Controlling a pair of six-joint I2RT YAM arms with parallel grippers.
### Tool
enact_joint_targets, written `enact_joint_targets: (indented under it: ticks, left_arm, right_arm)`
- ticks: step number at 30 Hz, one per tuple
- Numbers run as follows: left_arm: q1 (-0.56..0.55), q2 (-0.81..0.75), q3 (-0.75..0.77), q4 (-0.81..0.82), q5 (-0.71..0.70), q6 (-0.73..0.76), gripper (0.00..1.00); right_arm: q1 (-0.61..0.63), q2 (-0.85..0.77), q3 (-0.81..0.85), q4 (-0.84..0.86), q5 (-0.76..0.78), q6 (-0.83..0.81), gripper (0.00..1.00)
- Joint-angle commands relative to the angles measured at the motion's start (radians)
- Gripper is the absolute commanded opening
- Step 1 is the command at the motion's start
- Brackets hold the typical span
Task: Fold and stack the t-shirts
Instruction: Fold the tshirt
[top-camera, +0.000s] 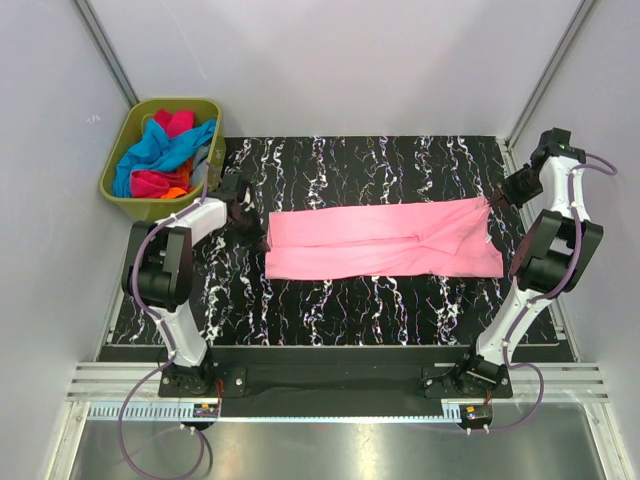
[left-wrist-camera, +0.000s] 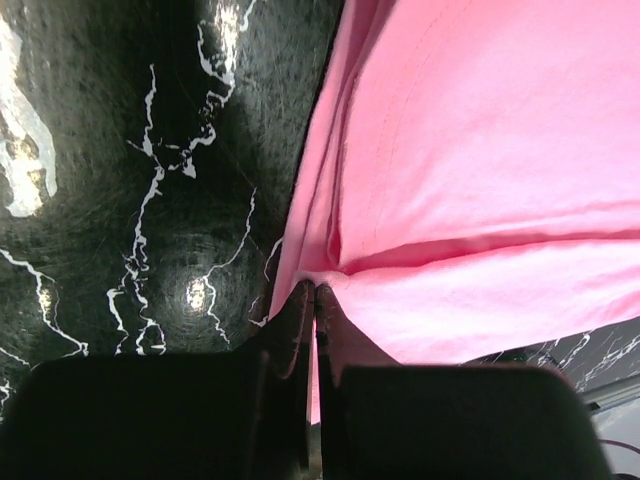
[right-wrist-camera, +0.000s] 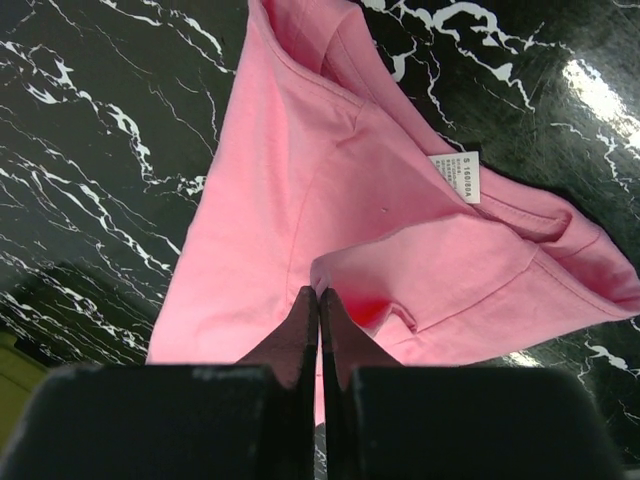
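A light pink t-shirt (top-camera: 385, 241) lies stretched sideways across the black marbled mat, folded lengthwise into a long band. My left gripper (top-camera: 262, 235) is shut on its left end; the left wrist view shows the pink t-shirt (left-wrist-camera: 480, 180) pinched between the closed fingertips of the left gripper (left-wrist-camera: 316, 290). My right gripper (top-camera: 492, 203) is shut on the right end; in the right wrist view the pink t-shirt (right-wrist-camera: 330, 200), with a white size label (right-wrist-camera: 457, 177), is pinched at the closed tips of the right gripper (right-wrist-camera: 318, 293). More t-shirts (top-camera: 160, 155) in blue, magenta and orange fill the bin.
An olive-green plastic bin (top-camera: 208, 112) stands off the mat's far left corner. The black marbled mat (top-camera: 360, 310) covers the work area between white walls. A metal rail (top-camera: 330, 385) runs along the near edge by the arm bases.
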Motion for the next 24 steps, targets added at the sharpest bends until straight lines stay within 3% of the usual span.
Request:
enact_joint_targets:
  ticks: [1, 18, 21, 22, 23, 24]
  left_arm:
    - [0.008, 0.011, 0.053, 0.020, -0.025, -0.002, 0.00]
    - [0.012, 0.074, 0.108, 0.020, -0.037, 0.025, 0.01]
    - [0.012, 0.079, 0.126, 0.018, -0.046, 0.054, 0.09]
    - [0.010, 0.072, 0.126, 0.020, -0.064, 0.064, 0.21]
    - [0.012, 0.050, 0.128, 0.015, -0.078, 0.085, 0.26]
    - [0.010, 0.034, 0.131, 0.009, -0.097, 0.097, 0.32]
  right_arm:
    - [0.007, 0.012, 0.059, 0.016, -0.001, 0.000, 0.00]
    - [0.013, 0.139, 0.165, 0.011, -0.015, 0.006, 0.03]
    - [0.015, 0.179, 0.195, 0.011, -0.016, 0.002, 0.14]
    - [0.015, 0.205, 0.208, 0.011, -0.019, -0.001, 0.19]
    - [0.015, 0.218, 0.240, 0.005, -0.025, -0.015, 0.30]
    - [0.013, 0.231, 0.261, -0.002, -0.025, -0.027, 0.34]
